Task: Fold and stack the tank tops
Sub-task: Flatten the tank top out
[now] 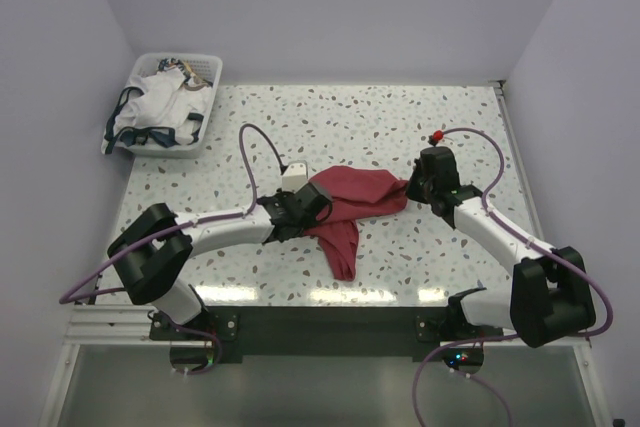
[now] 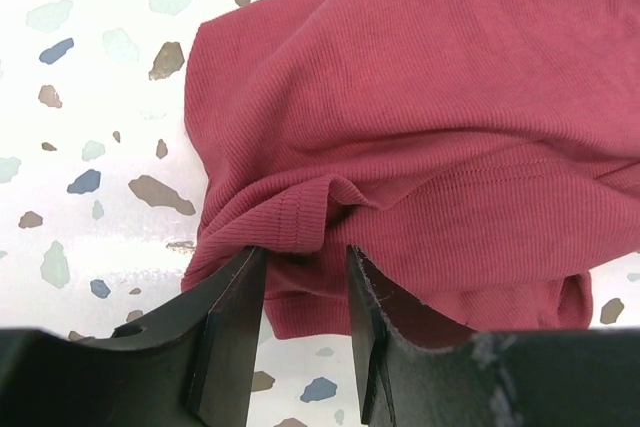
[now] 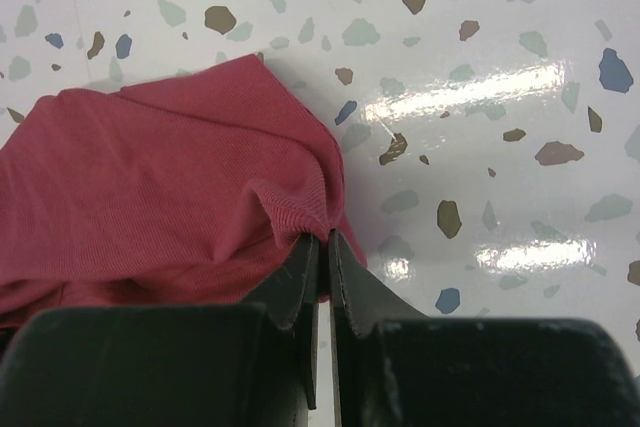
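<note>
- Your dark red ribbed cloth tank top (image 1: 352,209) lies crumpled at the middle of the speckled white desk (image 1: 400,117). It is strung between the two claws, with one tail trailing toward the near edge.
- Expect it to be light, limp and stretchy. It will sag and bunch rather than hold a shape, so the stitched hems and corners look like your firmest holds.
- The right claw (image 3: 322,239) is closed almost fully, pinching a puckered fold at the cloth's edge.
- The left claw (image 2: 305,272) stands parted with a hemmed fold lying at its tips. Nothing looks clamped, though you cannot tell whether the pads brush the cloth.
- The white tank top with navy trim (image 1: 160,112) sits heaped in the white plastic basket (image 1: 212,77) at the far left corner, well apart from both claws.
- The red top's neck, armholes and straps are folded out of sight, so you cannot tell which edge each claw is at.
- From above, the left arm covers that end of the garment.
- The white top is too bundled to make out its print or layout.
</note>
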